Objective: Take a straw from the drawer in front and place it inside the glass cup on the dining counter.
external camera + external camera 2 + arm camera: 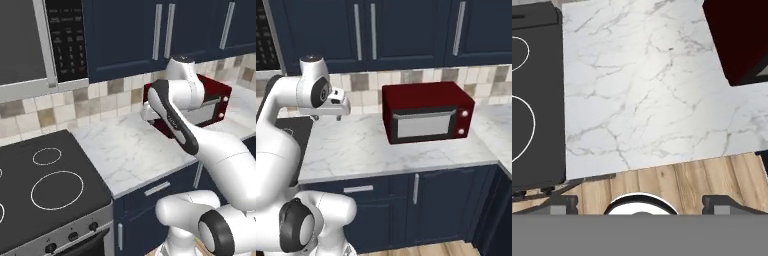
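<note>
While the drawer [358, 189] is kept closed, the claw [640, 202] is held spread, empty, above the table [647, 90]; every step remains.

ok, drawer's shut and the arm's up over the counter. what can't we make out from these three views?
- Drawer contents: closed front in both base views, so no straw can be confirmed.
- Toaster oven, left base view: the arm covers much of it.
- Toaster oven, hand view: cut off by the top right edge.
- Stove: cropped by the left edge in left base and hand views.
- Gripper: fingertips stand wide apart, nothing between them.
</note>
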